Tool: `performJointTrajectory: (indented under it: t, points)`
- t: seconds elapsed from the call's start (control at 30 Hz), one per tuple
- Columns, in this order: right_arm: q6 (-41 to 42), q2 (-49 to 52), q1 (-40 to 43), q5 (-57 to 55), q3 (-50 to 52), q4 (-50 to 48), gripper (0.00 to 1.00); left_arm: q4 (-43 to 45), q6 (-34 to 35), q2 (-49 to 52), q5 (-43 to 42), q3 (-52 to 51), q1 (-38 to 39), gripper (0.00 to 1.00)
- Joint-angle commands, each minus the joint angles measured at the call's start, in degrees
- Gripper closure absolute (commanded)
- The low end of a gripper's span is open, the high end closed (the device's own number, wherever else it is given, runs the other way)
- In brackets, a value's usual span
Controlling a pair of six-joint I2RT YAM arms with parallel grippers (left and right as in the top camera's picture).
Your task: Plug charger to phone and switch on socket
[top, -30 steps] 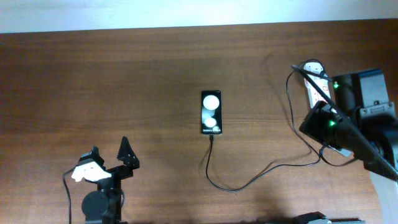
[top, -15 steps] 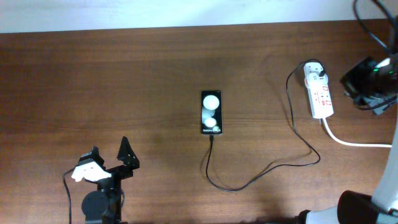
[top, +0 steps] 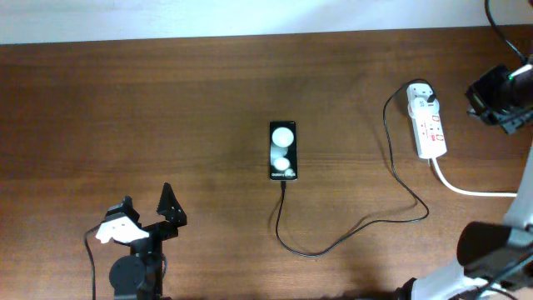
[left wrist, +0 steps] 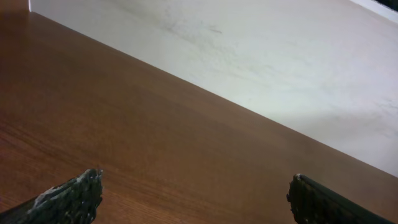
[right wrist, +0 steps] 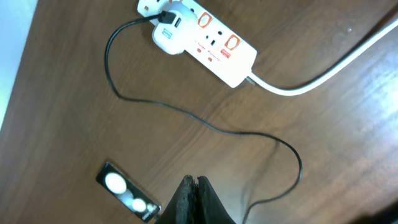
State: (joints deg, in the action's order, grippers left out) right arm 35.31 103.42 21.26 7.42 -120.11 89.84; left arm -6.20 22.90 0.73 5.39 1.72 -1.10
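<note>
Charger judged limp and light, best gripped at its stiff tip by the phone; left end effector spread, right end effector closed.

Switch positions on the socket are unreadable.

Your left hand sits low at the near left. Its fingers are spread as wide as they go and point away from its base, with nothing between them. Your right hand is raised high at the far right, fingers pressed together on nothing, wrist looking steeply down. Your right arm rises from the near right corner.
</note>
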Motion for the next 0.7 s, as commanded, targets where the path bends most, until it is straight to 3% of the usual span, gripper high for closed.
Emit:
performJointTrajectory:
  t: [0.0,0.27,0.67]
  points:
    - [-0.52,6.10,0.20,-0.55,-0.85,-3.06,0.95,0.17,-1.16,-0.07,0.04,-0.33,-0.31,0.01]
    - [-0.52,21.35,0.20,-0.57,-0.83,-10.36,0.96,0.17,-1.14,-0.07,0.02,-0.33,-0.31,0.01]
    - [3.32,28.44,0.20,-4.20,-0.68,-17.07,0.95,0.17,-1.16,-0.07,0.02,-0.33,-0.31,0.01]
